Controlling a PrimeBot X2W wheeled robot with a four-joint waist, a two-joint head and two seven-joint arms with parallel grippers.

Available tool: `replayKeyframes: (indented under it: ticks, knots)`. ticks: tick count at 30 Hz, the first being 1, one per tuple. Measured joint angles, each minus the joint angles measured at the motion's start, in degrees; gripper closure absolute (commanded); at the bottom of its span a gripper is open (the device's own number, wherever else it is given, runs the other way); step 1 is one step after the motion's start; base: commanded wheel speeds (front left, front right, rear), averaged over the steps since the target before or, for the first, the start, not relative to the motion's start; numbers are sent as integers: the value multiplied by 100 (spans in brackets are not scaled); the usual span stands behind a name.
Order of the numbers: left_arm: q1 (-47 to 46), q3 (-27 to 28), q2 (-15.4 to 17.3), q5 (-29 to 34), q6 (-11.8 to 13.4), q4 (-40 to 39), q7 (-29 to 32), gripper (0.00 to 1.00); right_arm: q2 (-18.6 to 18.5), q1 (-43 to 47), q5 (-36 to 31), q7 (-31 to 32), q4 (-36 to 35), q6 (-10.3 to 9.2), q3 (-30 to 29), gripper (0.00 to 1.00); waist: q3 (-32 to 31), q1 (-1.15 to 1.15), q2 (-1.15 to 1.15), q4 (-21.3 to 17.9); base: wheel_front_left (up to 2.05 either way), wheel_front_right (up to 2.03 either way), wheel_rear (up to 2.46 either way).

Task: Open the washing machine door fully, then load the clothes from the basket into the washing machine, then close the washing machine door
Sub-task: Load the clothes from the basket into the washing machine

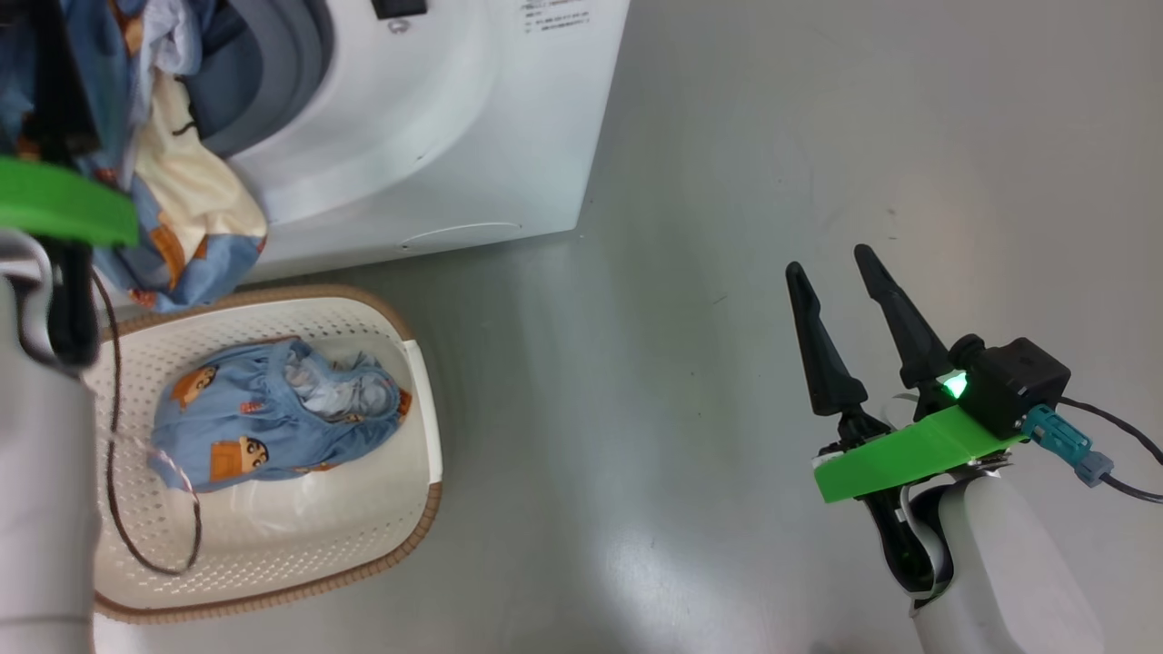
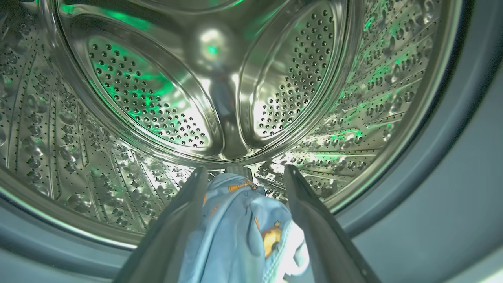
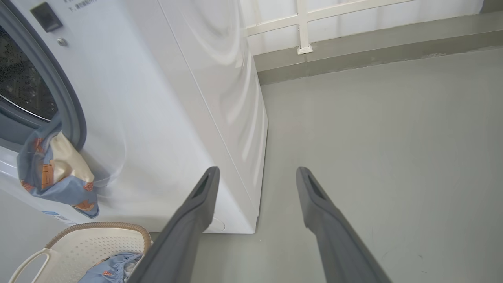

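Left tool (image 2: 245,168) reaches into the drum (image 2: 149,98) of the washing machine (image 1: 436,118), fingers spread and released. We see a blue garment (image 2: 235,228) lying between them and trailing out over the opening. We find a second garment (image 1: 273,409) in the basket (image 1: 425,409) on the floor (image 1: 681,363). Right tool (image 1: 829,259) hangs released and empty above the floor.

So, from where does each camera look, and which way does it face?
Head view: on the head, facing down at basket, washer and floor; right gripper lower right, left forearm at left edge.
Left wrist view: at the washer's mouth, facing into the drum; left gripper open around a garment.
Right wrist view: on that wrist, facing washer's side and floor; own fingers apart.
Shared: head and right wrist views show basket and hanging garment.
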Motion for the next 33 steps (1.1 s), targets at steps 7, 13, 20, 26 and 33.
replayKeyframes:
  ticks: [7, 13, 20, 26, 33]
  knots:
    - [884, 203, -55, -14, -1, -747, 0, 0, -1, 16, -15, 0, -3, 0, -34, 0, -33, 0, 0, 95, 0, 0, 0]
    - [1679, 354, -302, 102, -1, -1427, 0, 0, -2, 85, -15, 0, -4, 0, -58, 0, -49, 0, 0, 159, 0, 0, 0]
    - [2488, 577, -553, 343, 0, -1916, 0, 0, -4, 99, -20, 0, -7, 0, -59, 0, -53, 0, 0, 183, 0, 0, 0]
    - [3129, 820, -766, 481, 5, -2294, 0, 0, -4, 98, -158, 0, 5, 0, -41, 0, -47, 0, 0, 166, 0, 0, 0]
    - [3916, 1116, -1005, 586, 51, -2663, 0, 0, -4, 98, -174, 0, 45, 0, -37, 0, -70, 0, 0, 160, 0, 0, 0]
